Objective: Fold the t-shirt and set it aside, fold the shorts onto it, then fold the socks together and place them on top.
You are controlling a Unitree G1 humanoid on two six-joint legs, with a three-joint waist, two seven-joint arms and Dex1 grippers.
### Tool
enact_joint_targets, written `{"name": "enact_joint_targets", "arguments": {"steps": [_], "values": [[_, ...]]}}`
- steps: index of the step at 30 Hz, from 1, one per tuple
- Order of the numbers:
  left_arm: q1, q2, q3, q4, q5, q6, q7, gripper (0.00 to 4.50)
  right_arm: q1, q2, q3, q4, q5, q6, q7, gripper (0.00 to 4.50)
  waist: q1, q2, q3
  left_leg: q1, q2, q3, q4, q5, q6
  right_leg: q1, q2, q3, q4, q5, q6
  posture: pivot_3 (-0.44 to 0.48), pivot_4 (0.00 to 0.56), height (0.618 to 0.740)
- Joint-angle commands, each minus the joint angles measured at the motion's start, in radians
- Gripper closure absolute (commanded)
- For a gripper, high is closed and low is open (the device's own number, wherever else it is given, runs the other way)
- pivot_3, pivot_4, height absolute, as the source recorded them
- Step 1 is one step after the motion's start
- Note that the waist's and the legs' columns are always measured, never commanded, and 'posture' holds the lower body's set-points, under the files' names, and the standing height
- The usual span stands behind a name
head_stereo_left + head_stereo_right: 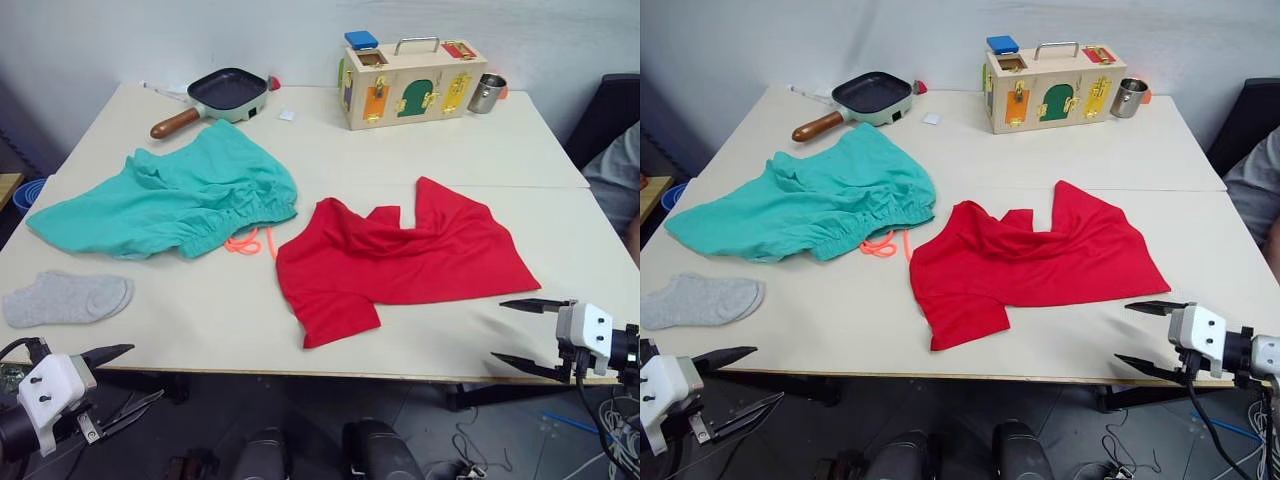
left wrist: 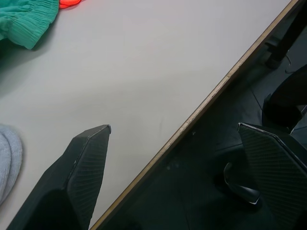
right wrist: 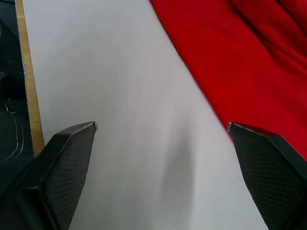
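The red t-shirt (image 1: 400, 255) lies crumpled at the table's middle, partly doubled over. The teal-green shorts (image 1: 170, 200) lie to its left, their orange drawstring (image 1: 245, 243) trailing out. A light grey sock (image 1: 65, 298) rests near the front left edge. My left gripper (image 1: 125, 375) hangs open at the front left edge, below the sock; one finger (image 2: 86, 167) is over the tabletop, the other past the edge. At the front right edge, my right gripper (image 1: 518, 332) is open, a short way right of the t-shirt (image 3: 249, 52).
At the back of the cream table (image 1: 420, 150) stand a frying pan (image 1: 220, 95), a wooden latch box (image 1: 410, 80) and a metal cup (image 1: 487, 93). A person's sleeve (image 1: 615, 175) shows at the right edge.
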Motion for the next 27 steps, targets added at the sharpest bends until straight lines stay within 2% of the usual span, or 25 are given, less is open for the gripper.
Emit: {"name": "enact_joint_targets", "arguments": {"steps": [1, 7, 10, 15, 19, 22, 27], "values": [[-0.004, -0.004, 0.014, -0.026, 0.007, -0.019, 0.015, 0.07, -0.002, 0.008, -0.007, -0.012, 0.016, 0.003, 0.0, 0.0, 0.0, 0.0, 0.0, 0.0, 0.0, 0.0, 0.0, 0.0, 0.0, 0.0, 0.0, 0.0, 0.0, 0.0, 0.0, 0.0, 0.15, 0.74], [-0.021, 0.012, 0.001, -0.058, -0.014, 0.024, 0.021, 0.07, 0.017, 0.01, -0.016, -0.033, 0.025, 0.015, -0.004, 0.0, 0.0, 0.0, 0.0, 0.0, 0.0, 0.0, 0.0, 0.0, 0.0, 0.0, 0.0, 0.0, 0.0, 0.0, 0.0, 0.0, 0.15, 0.74], [-0.052, 0.028, -0.047, -0.151, -0.057, 0.099, 0.033, 0.07, 0.029, -0.001, -0.047, -0.023, 0.035, 0.025, -0.016, 0.0, 0.001, 0.0, 0.0, 0.0, 0.0, 0.0, 0.0, 0.0, 0.0, 0.0, 0.0, 0.0, 0.0, 0.0, 0.0, 0.0, 0.15, 0.74], [-0.148, 0.089, -0.225, -0.357, -0.093, 0.254, 0.077, 0.07, 0.062, -0.042, -0.138, 0.096, 0.019, -0.015, -0.039, 0.0, 0.004, 0.001, 0.0, -0.001, 0.0, 0.0, 0.001, 0.0, 0.0, 0.001, -0.001, 0.0, 0.0, 0.0, 0.0, 0.0, 0.15, 0.74], [-0.318, 0.066, -0.411, -0.424, -0.113, 0.373, 0.183, 0.07, 0.09, -0.073, -0.192, 0.223, -0.01, -0.092, -0.053, 0.0, 0.002, 0.005, -0.003, -0.001, 0.0, 0.0, 0.0, 0.0, 0.0, 0.001, -0.001, 0.0, -0.001, 0.0, 0.0, 0.0, 0.15, 0.74], [-0.458, 0.037, -0.549, -0.405, -0.072, 0.411, 0.232, 0.07, 0.084, -0.083, -0.197, 0.279, -0.02, -0.13, -0.058, 0.0, -0.001, 0.006, -0.003, 0.0, 0.0, 0.0, 0.0, 0.001, 0.0, 0.002, 0.0, 0.0, 0.0, 0.0, 0.0, 0.0, 0.15, 0.74], [-0.673, -0.006, -0.741, -0.292, 0.016, 0.475, 0.282, 0.07, 0.007, -0.074, -0.147, 0.211, -0.005, -0.07, -0.05, 0.0, -0.008, 0.008, -0.004, 0.001, 0.0, 0.004, 0.0, 0.002, -0.001, 0.005, 0.001, 0.001, 0.002, 0.001, 0.001, 0.0, 0.15, 0.74]]}}
